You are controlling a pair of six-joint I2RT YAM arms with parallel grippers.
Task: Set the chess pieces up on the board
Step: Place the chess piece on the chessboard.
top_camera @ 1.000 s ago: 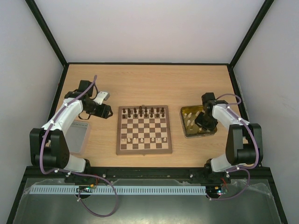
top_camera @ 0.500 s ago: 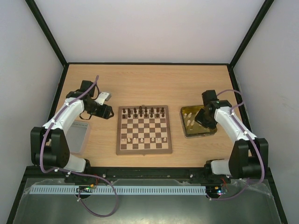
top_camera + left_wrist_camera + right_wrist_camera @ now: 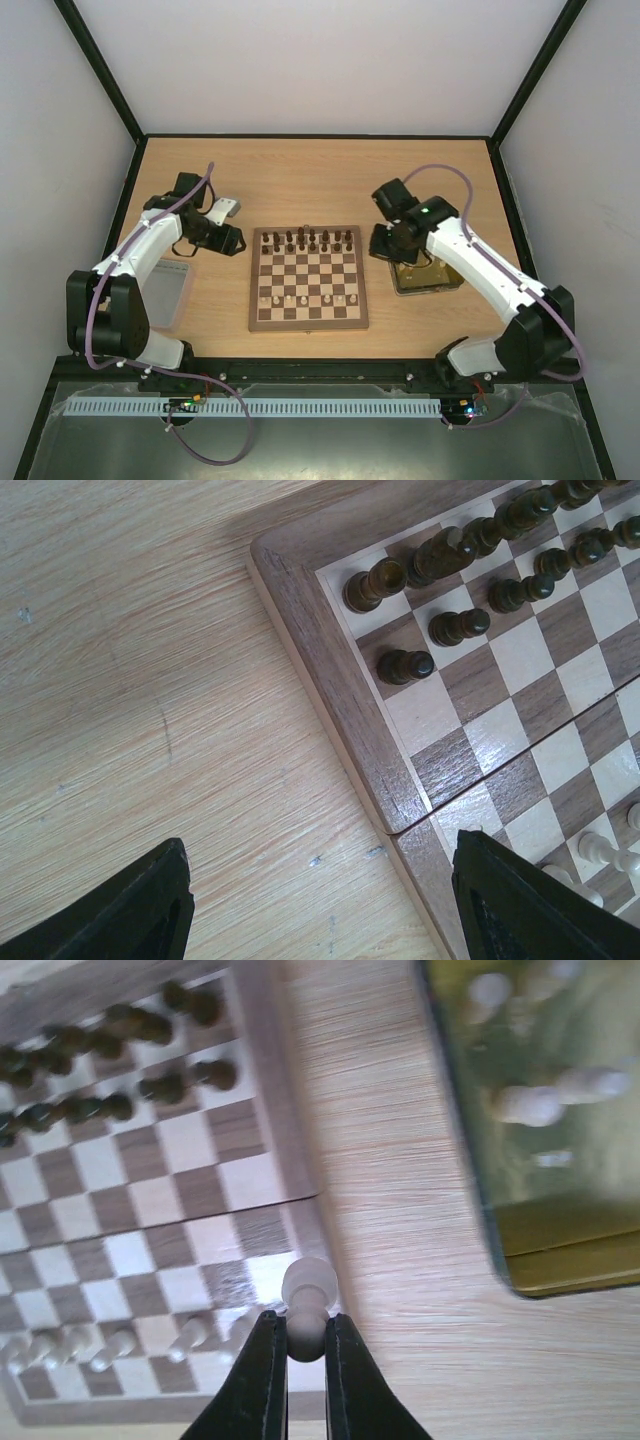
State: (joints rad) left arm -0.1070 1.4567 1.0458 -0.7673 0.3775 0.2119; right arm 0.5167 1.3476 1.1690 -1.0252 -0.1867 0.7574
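Note:
The board (image 3: 308, 324) lies mid-table, with dark chess pieces (image 3: 305, 240) in its far rows and cream ones (image 3: 305, 299) along the near side. My right gripper (image 3: 305, 1345) is shut on a cream pawn (image 3: 307, 1295), held above the board's right edge (image 3: 270, 1090). From above, that gripper (image 3: 385, 245) hangs between board and tray. My left gripper (image 3: 320, 910) is open and empty over bare table beside the board's far left corner (image 3: 330, 680), near dark pieces (image 3: 405, 665). In the top view it (image 3: 232, 240) sits left of the board.
A shiny yellow tray (image 3: 432, 282) with loose cream pieces (image 3: 530, 1105) stands right of the board. A grey translucent lid (image 3: 170, 295) lies at the near left. Black frame rails edge the table.
The right arm has swung left from over the yellow tray to the board's right edge, carrying the cream pawn. The left arm has stayed put.

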